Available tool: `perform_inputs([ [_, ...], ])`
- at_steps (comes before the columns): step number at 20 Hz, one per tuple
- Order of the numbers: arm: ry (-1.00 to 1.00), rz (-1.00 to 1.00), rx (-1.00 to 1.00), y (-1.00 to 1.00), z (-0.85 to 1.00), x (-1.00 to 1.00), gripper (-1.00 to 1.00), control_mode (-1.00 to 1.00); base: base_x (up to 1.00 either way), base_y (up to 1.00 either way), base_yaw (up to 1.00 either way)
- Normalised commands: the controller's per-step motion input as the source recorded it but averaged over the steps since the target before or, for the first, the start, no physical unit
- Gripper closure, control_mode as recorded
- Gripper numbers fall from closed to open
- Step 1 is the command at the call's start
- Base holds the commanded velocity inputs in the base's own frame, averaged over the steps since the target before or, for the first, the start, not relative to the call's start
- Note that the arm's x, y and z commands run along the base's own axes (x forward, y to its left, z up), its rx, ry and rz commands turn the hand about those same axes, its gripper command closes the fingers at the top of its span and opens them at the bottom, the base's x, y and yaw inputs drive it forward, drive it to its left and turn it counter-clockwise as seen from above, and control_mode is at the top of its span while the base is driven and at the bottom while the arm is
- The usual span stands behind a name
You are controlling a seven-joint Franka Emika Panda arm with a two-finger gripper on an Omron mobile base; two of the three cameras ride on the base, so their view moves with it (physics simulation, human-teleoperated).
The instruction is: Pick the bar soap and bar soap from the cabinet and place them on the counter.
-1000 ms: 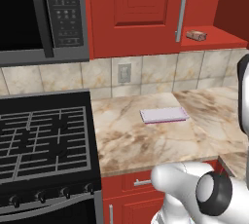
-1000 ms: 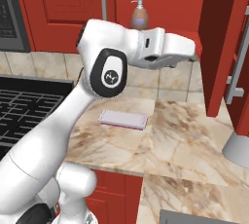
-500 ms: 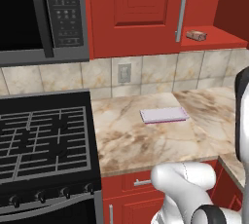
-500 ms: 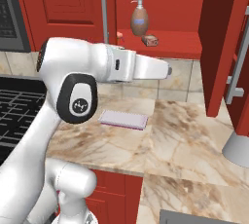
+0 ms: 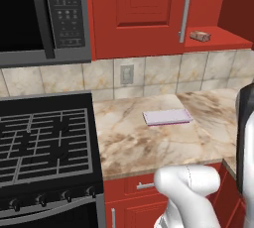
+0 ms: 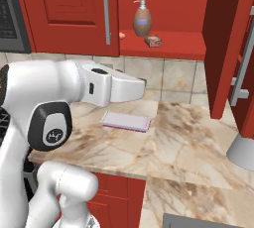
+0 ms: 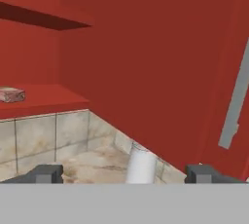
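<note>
The gripper point(image 7: 124, 174) hangs wide open and empty, facing the open cabinet point(image 7: 146, 62). A bar soap point(image 7: 10, 94) lies on its red shelf at far left, above the marbled counter point(image 7: 97, 162); a white cylinder point(image 7: 141, 165) stands further right.

A bar soap point(image 6: 154, 40) lies on the cabinet shelf point(image 6: 173, 51), just right of the pump bottle point(image 6: 142, 19). Below, a flat pad point(image 6: 126, 121) rests on the counter point(image 6: 188, 142), right of the stove point(image 5: 44, 142); the microwave point(image 5: 42, 16) hangs above the stove.
</note>
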Motion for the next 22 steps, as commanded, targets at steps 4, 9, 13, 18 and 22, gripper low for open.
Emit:
perform_inputs([
  [4,-0.15,0.21,0.02,0.44,-0.11,-0.26,-1.00,-1.00,0.00,0.00,0.00],
  [9,-0.23,0.15,0.00,0.47,0.00,-0.25,-1.00,-1.00,0.00,0.00,0.00],
  [13,-0.18,0.11,-0.01,0.51,0.00,-0.22,-1.00,-1.00,0.00,0.00,0.00],
  [18,-0.12,0.13,-0.04,0.50,0.01,-0.13,-1.00,-1.00,0.00,0.00,0.00],
  [22,-0.12,0.07,-0.10,0.35,0.20,-0.16,-1.00,-1.00,0.00,0.00,0.00],
])
